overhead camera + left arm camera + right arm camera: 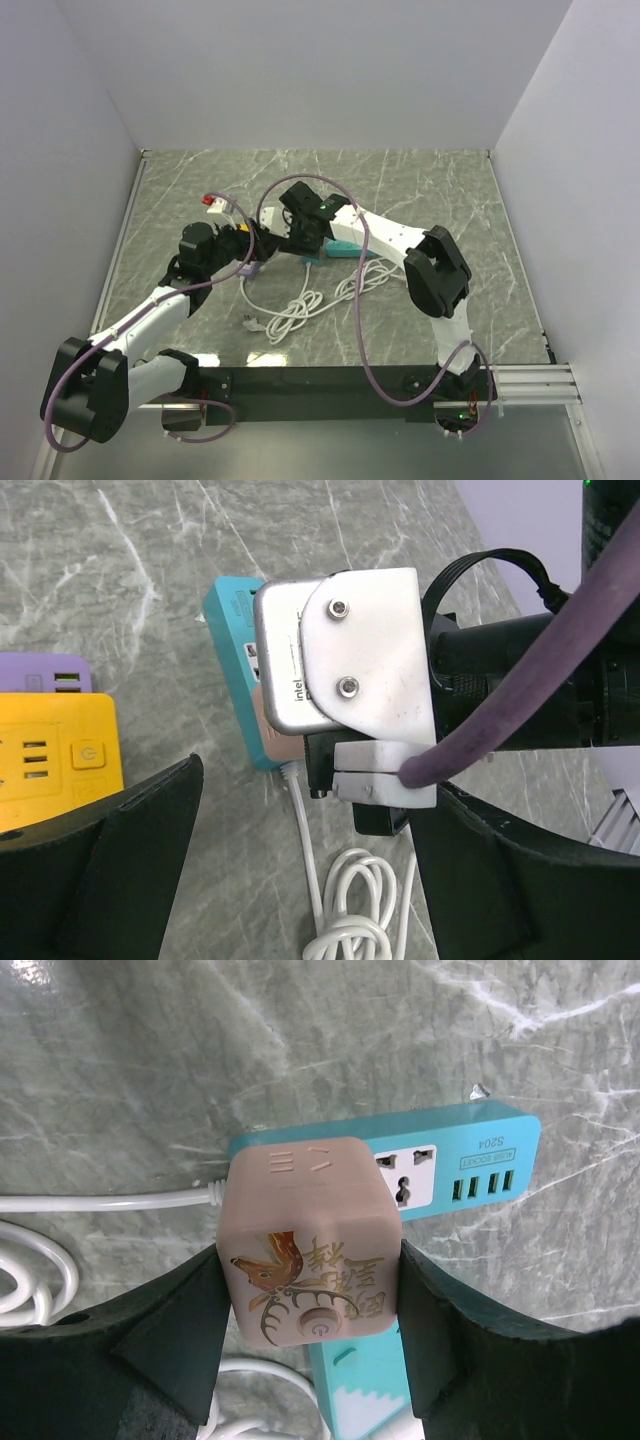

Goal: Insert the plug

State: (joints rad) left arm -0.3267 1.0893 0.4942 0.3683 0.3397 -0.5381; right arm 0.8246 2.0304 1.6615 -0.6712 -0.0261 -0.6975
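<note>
**A:** Where is the cube plug [310, 1250]?

**B:** It is clamped in the right claw [310, 1305], with a black finger [185, 1320] pressed on each side face. Its deer print and round button face the wrist camera. It sits over one end of the teal power strip [470, 1150], the end where the white cable [100, 1200] leaves, near the middle of the tabletop [420, 180].

**A:** Is it in?

**B:** I cannot tell. The cube's body hides its pins and the socket beneath. From the left wrist, its pink edge looks level with the strip's top face, touching or nearly so. A seated plug and one merely resting on the holes would look alike from here.

**A:** So how far along is it?

**B:** My judgement is that the pickup and the lining-up are done. What is left is the final press, or at least confirming it, and then letting go. The universal socket and the row of USB ports beside the cube are uncovered.

**A:** And the other arm?

**B:** The left claw [310, 875] has its fingers wide apart around nothing and hangs near the strip, on the side toward the tabletop's left edge. Under it lie a yellow socket cube [55, 755] and a purple block [45, 670], touching each other. It could steady the strip if a push makes it slide. The slack cable coils toward the near edge.
</note>
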